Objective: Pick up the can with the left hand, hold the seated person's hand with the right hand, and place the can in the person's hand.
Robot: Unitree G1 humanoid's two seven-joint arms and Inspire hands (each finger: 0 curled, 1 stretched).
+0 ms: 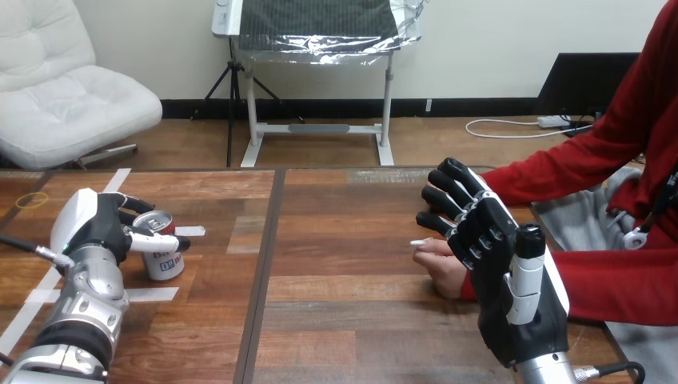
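Note:
A red, white and silver can (164,254) stands upright on the wooden table (344,312) at the left. My left hand (100,226) is wrapped round it, with the thumb (156,240) across its front and the fingers curled behind its top. On the right, the person's hand (441,264) lies on the table, reaching in from a red sleeve. My right hand (500,276) is raised just in front of it, open, with its fingers nearly straight and pointing up and away. It covers part of the person's hand, and I cannot tell whether the two touch.
White tape strips (152,294) lie on the table around the can, with a short piece (189,231) just right of it. A dark seam (268,264) runs down the table between the two sides. The person's other red sleeve (552,172) reaches in at the far right.

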